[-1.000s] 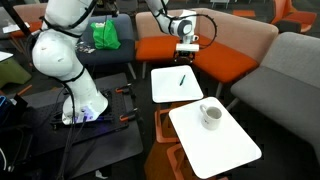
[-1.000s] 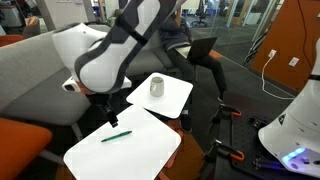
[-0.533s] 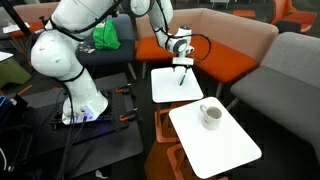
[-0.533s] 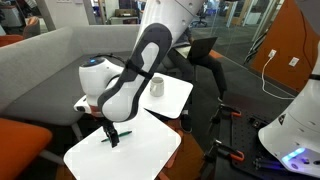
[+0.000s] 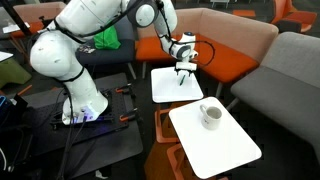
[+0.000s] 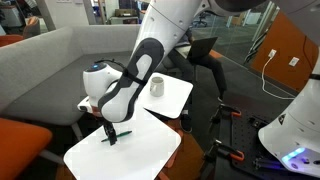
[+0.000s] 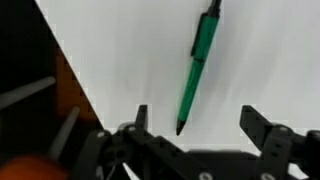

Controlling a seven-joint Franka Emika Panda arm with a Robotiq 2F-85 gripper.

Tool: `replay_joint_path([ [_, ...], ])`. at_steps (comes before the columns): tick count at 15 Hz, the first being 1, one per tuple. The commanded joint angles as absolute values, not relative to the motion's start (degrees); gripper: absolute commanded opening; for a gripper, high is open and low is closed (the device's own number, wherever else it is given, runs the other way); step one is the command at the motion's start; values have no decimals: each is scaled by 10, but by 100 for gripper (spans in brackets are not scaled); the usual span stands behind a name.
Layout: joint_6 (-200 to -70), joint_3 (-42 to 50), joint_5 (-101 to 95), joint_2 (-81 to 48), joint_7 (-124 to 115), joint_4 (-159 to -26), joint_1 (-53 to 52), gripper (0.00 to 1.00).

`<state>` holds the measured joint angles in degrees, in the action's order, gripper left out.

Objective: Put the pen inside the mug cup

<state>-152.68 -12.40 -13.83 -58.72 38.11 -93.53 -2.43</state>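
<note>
The pen [image 7: 197, 65] is thin, green-bodied with a dark tip, and lies flat on a small white table [image 5: 163, 92]. It also shows in an exterior view [image 5: 181, 81]. My gripper [image 7: 197, 115] is open and hangs just above the pen's tip end, one finger on each side and not touching it. The gripper shows in both exterior views [image 5: 182, 68] [image 6: 110, 134], and in one of them it hides part of the pen. The white mug cup [image 5: 211, 115] stands upright on a second white table [image 5: 228, 148], also seen in an exterior view [image 6: 157, 87].
An orange couch [image 5: 215, 58] stands behind the pen's table, and a grey couch [image 5: 290, 70] is beside the mug's table. A green bag [image 5: 105, 36] lies on a dark seat. The arm's white base [image 5: 82, 105] stands on a black plate.
The arm has come down over the pen's table. The open gripper now sits low over the pen. Pen and mug have not moved.
</note>
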Motion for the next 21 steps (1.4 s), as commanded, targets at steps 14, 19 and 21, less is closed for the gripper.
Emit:
replay_joint_path([
  [14, -1471, -150, -130, -635, 377, -849, -12, 3],
  [19, -1572, -144, -141, -590, 355, -917, -10, 3],
  [21, -1639, -108, -139, -562, 277, -957, -29, 3],
])
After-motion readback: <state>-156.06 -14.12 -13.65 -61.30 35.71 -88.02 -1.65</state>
